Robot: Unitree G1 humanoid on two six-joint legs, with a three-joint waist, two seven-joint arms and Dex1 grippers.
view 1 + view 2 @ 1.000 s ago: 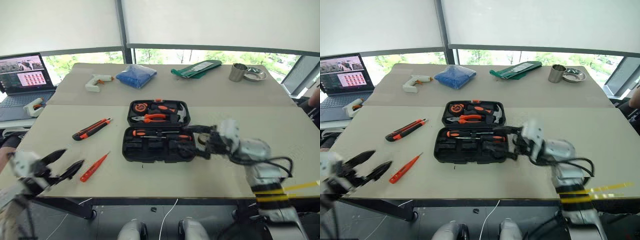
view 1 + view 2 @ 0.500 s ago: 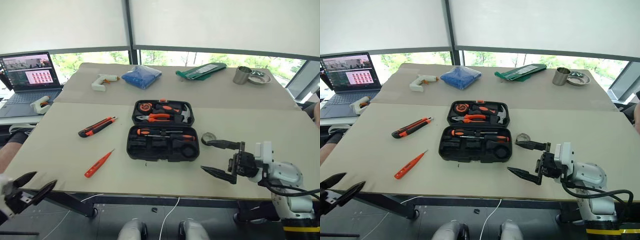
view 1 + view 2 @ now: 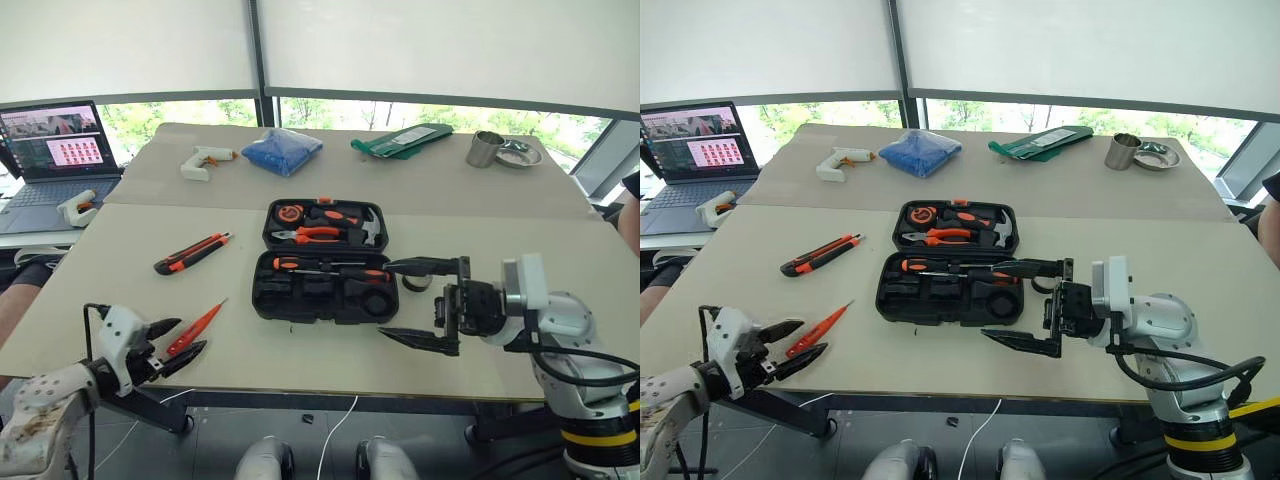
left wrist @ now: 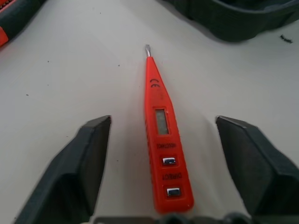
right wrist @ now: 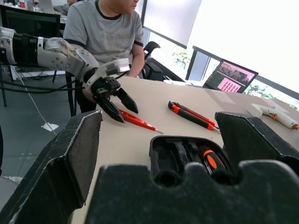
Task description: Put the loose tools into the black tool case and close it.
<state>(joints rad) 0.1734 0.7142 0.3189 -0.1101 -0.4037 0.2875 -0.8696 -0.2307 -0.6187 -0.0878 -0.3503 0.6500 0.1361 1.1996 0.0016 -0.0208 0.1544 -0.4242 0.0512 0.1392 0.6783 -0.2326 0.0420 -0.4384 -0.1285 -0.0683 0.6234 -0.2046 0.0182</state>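
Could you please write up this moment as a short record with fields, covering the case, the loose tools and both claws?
case: black tool case open on the table, two screwdrivers in its slots, a tape roll loose just right of it
tester screwdriver: orange, flat on the table, between the left claw's fingers, not gripped
utility knife: on the table, left of the case
left claw: open, at the tester's handle end
right claw: open, empty, right of the case

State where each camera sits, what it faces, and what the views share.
Head views: look down over the table at the open tool case; both tools show.
Left wrist view: along the left tool, straddling the tester screwdriver.
Right wrist view: along the right tool, toward case and a seated person.
Shared: the tester screwdriver.
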